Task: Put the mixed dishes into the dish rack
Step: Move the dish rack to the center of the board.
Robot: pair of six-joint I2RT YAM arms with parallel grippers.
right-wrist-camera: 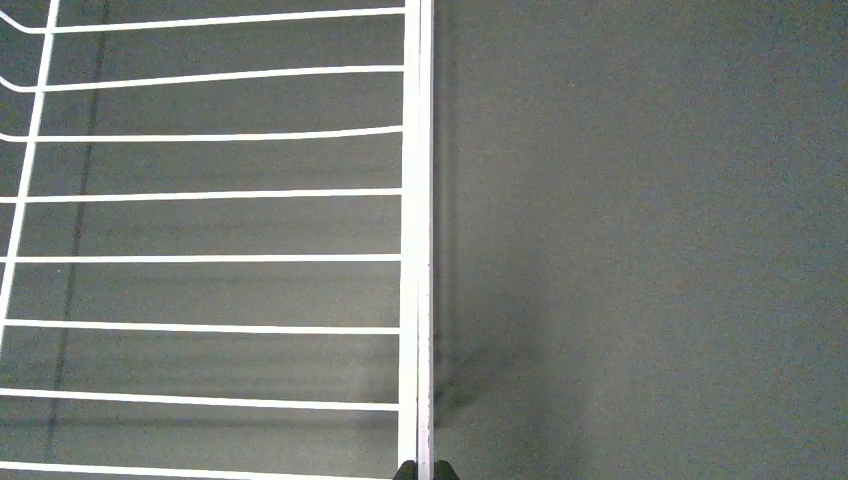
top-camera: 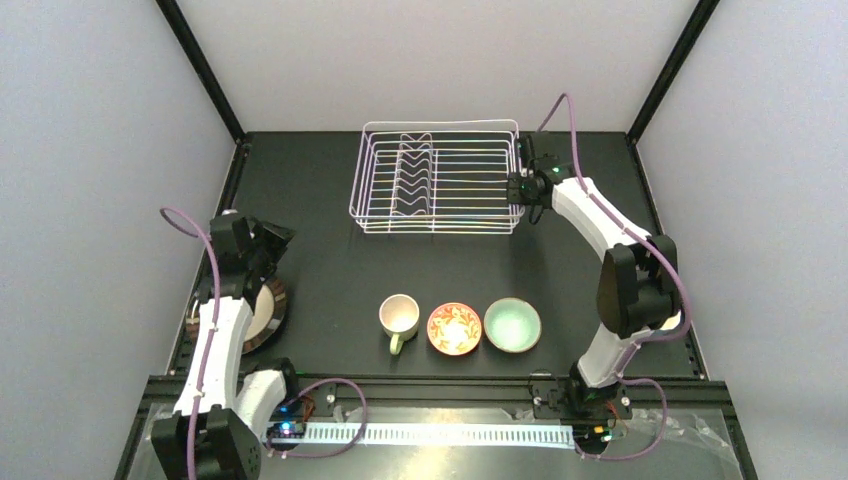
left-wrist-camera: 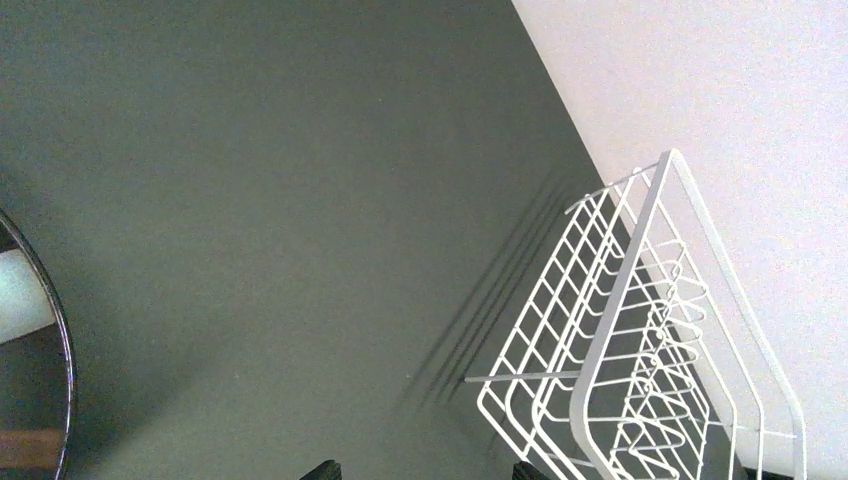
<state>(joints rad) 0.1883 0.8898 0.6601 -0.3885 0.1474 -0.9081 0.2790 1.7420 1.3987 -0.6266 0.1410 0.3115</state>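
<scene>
The right gripper [right-wrist-camera: 421,471] is clenched on the right rim of the rack [top-camera: 440,124]. The left gripper [top-camera: 272,238] hangs released and empty, well left of the rack, above a plate [top-camera: 270,312].

Rack [top-camera: 435,182] sits at the back, with the right gripper [top-camera: 520,190] right up against its right rim. Mug [top-camera: 399,316], red-orange bowl [top-camera: 454,329] and mint bowl [top-camera: 512,325] line up out front. Left gripper [top-camera: 272,240] hangs near a striped-rim plate [top-camera: 272,312] on the far left.

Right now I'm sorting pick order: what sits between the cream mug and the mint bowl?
The red-orange bowl sits between the cream mug and the mint bowl, all in one row; the top view shows it.
</scene>
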